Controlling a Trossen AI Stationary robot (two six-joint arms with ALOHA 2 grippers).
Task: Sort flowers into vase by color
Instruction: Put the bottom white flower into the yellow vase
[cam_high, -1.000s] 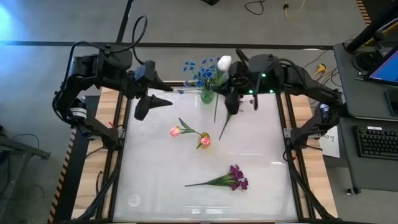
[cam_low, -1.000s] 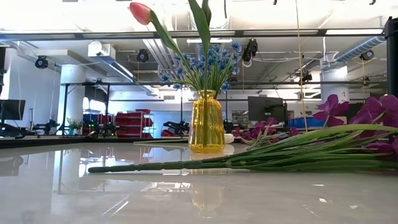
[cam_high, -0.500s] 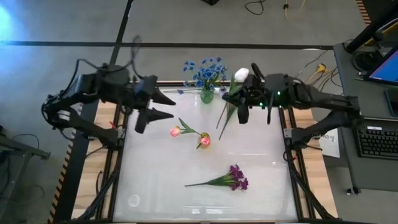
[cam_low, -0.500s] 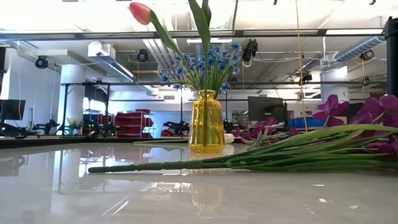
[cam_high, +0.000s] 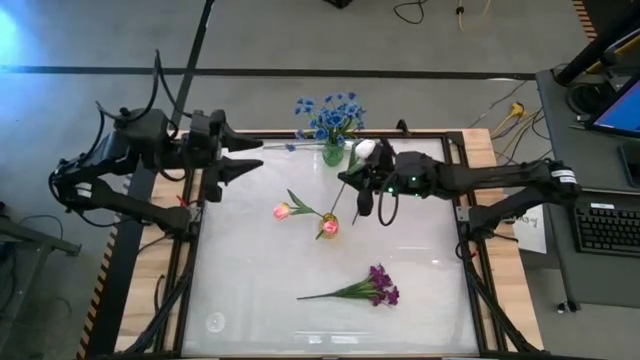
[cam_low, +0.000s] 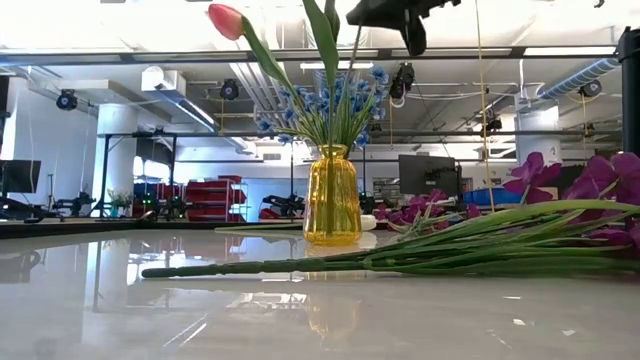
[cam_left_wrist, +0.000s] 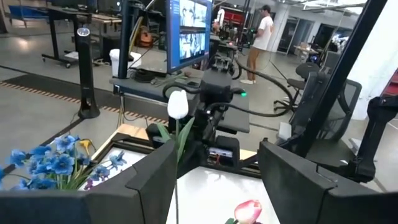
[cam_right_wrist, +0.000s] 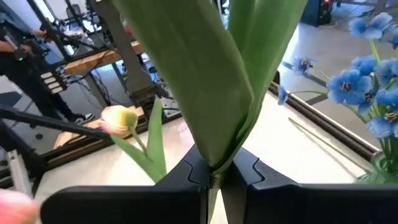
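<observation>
White table (cam_high: 400, 300) fills the frame, with a purple bunch (cam_high: 378, 286) lying at 6 o'clock. Two pink tulips (cam_high: 305, 216) stand in a yellow vase near the centre. At 1 o'clock the right gripper (cam_high: 361, 183) is clamped on a white tulip (cam_high: 366, 151) stem, held above the table. At 10 o'clock the left gripper (cam_high: 237, 161) hangs spread. Blue blossoms (cam_high: 328, 112) stand in the vase (cam_high: 333, 153) at 12 o'clock

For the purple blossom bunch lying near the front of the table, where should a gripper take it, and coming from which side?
Best on the bare green stem of the purple blossom bunch, coming straight down from above. The bunch lies flat on the white table, with its thin stem stretching toward the left arm's side, clear of blossoms and leaves. There the fingers could probably straddle it crosswise. The blossom end is bulky and soft.
</observation>
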